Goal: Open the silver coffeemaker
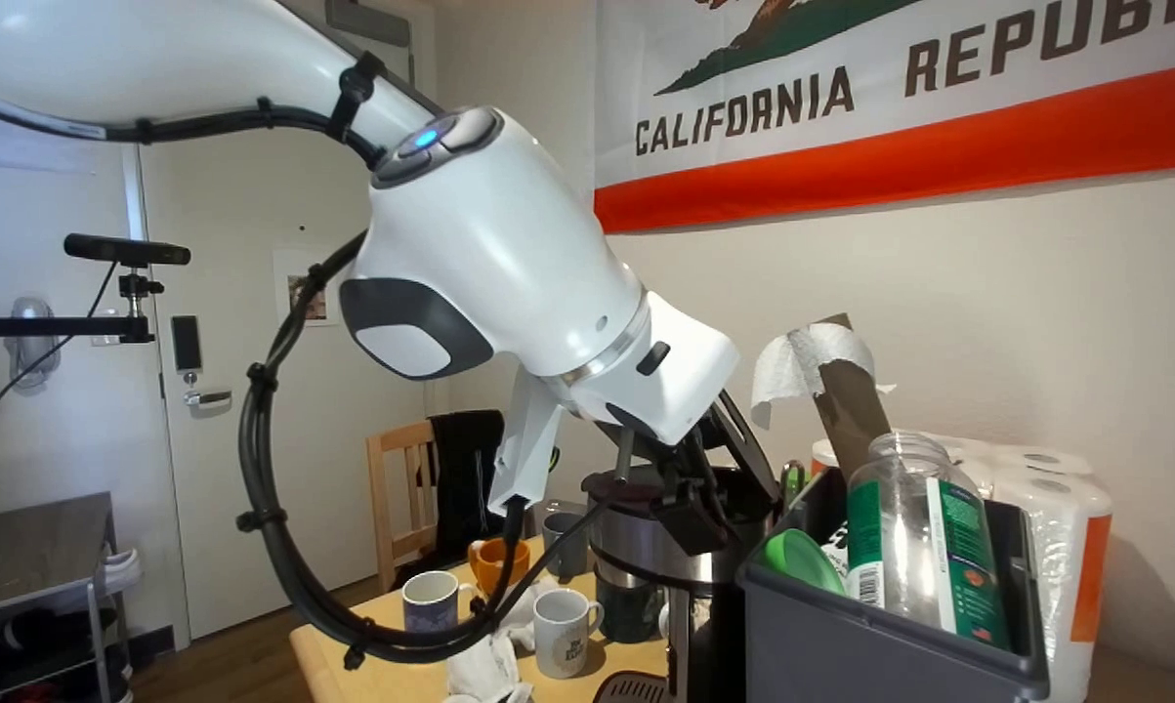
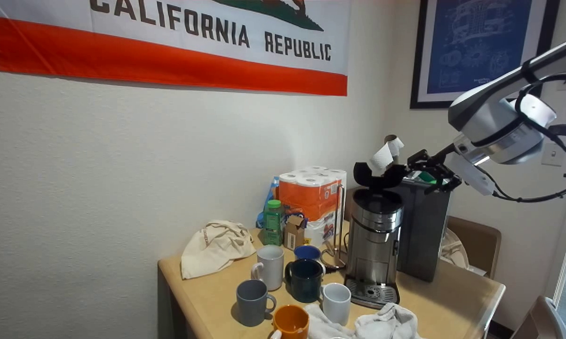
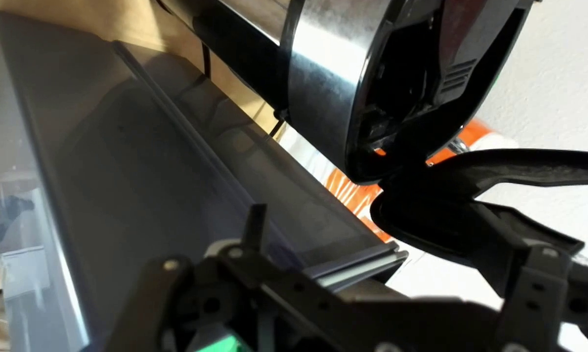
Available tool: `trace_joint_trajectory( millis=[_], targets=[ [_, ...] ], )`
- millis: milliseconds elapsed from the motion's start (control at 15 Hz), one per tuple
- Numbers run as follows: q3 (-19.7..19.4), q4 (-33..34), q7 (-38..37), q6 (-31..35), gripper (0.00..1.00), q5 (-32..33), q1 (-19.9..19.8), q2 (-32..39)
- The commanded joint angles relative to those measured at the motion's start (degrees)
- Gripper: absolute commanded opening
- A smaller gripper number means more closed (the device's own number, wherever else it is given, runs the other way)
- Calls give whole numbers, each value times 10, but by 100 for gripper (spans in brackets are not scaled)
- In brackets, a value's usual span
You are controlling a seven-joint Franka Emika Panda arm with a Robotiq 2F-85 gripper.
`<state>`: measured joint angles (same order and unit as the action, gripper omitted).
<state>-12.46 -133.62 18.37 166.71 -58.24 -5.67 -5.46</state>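
One flag [image 2: 179, 54] reads “CALIFORNIA REPUBLIC”; the coffeemaker [image 2: 374, 235] stands open.

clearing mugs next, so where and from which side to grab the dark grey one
Probably by the rim, coming straight down: the dark grey mug stands upright, mouth open upward, so it could be pinched from inside and out. In an exterior view the handle juts to the picture's right, so the left stretch looks better.

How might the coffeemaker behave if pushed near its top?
The silver coffeemaker may tip, standing tall and narrow. Its shiny metal casing looks smooth, so a grip could slip. The raised lid would probably swing, appearing hinged.
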Motion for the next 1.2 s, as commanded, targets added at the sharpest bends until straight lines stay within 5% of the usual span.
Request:
trace_joint_trajectory(
  millis=[0,1000,1067,1133],
  targets=[
    [8,-5,38,58,100,-48,19,-2],
    [22,-6,64,266,100,-45,93,23],
    [50,-25,-21,273,100,45,62,21],
    [54,-27,-33,277,100,70,60,24]
  ],
)
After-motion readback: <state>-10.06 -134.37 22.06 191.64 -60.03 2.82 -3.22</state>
